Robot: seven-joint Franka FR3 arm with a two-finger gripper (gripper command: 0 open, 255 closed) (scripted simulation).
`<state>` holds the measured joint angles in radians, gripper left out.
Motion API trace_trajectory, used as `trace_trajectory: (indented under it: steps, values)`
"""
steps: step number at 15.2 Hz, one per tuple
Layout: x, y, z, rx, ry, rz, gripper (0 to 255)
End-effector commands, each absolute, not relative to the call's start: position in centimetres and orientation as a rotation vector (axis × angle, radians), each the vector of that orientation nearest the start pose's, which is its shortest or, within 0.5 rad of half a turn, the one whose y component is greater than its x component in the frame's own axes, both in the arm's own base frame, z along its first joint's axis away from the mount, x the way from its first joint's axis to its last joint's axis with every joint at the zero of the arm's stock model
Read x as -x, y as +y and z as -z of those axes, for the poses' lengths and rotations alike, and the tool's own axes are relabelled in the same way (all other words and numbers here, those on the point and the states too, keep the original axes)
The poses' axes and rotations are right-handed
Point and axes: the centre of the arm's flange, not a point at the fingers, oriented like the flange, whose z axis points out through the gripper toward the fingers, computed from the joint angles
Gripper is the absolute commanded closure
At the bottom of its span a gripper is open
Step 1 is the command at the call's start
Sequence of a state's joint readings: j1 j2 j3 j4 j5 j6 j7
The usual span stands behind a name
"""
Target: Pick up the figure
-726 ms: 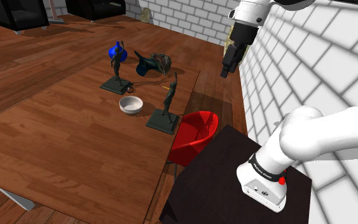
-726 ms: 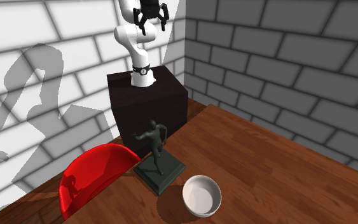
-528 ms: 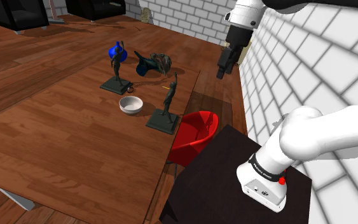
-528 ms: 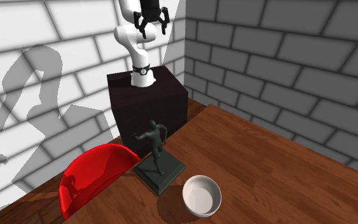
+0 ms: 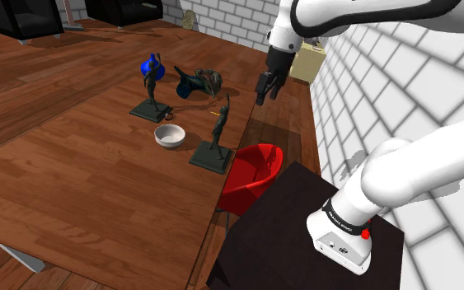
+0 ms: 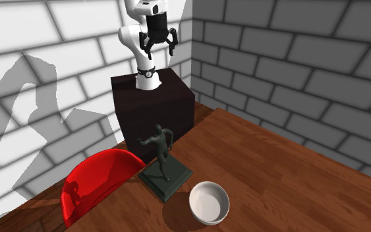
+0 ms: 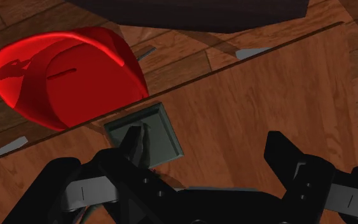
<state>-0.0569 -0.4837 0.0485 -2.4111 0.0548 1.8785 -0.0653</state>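
Quick look at my grab here. The all-black two-finger gripper [image 5: 264,86] hangs high above the brown wooden table [image 5: 90,189] with its fingers spread wide and nothing between them. My target, I reckon, is the dark grey statuette of a standing person on a square slab base [image 5: 218,132]; it stands upright near the table edge, so its long axis is vertical. In the shoulder view it sits at about 7 o'clock from the gripper and well below it. From the wrist camera, the slab [image 7: 161,130] shows beside one finger [image 7: 133,143] rather than centred in the gap, so I'd say I need to slide over before dropping.

Neighbours: a glossy red rounded chair shell [image 5: 250,173] at 4 o'clock of the statuette, a small white bowl [image 5: 170,136] at 9 o'clock, and a second dark statuette [image 5: 151,91] off at 10 o'clock, well apart.
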Motion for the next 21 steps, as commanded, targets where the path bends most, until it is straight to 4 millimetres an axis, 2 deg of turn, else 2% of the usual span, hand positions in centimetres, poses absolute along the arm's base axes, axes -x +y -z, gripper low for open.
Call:
trace_trajectory:
  steps: [1,10,21]
  values:
    - [-42.0,-0.1,-46.8,3.123,-0.034,-0.063,0]
    - [-50.8,-2.9,-40.3,3.183,0.042,-0.024,0]
    - [-61.3,-7.1,-33.1,3.251,0.136,0.024,0]
